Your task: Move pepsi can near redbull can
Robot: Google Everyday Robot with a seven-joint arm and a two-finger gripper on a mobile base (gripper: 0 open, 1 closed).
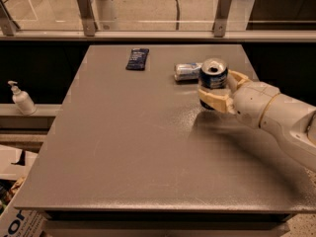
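Gripper (220, 90) over the table's (123, 147) far right clamps the upright pepsi can (213, 76), just beside the redbull can (186, 71) lying sideways; a closer set-down could probably bump it rolling.

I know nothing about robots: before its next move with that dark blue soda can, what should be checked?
1. Grip: cream two-finger gripper closed around the dark blue pepsi can: ok.
2. Held can upright, opened top facing up: ok.
3. Target: slim silver redbull can located, lying on its side just left of the held can: ok.
4. Bare grey table in front of it for setting down: ok.
5. Held can's base off the table: cannot tell.
6. Obstacle: flat dark blue packet well clear, farther left: ok.
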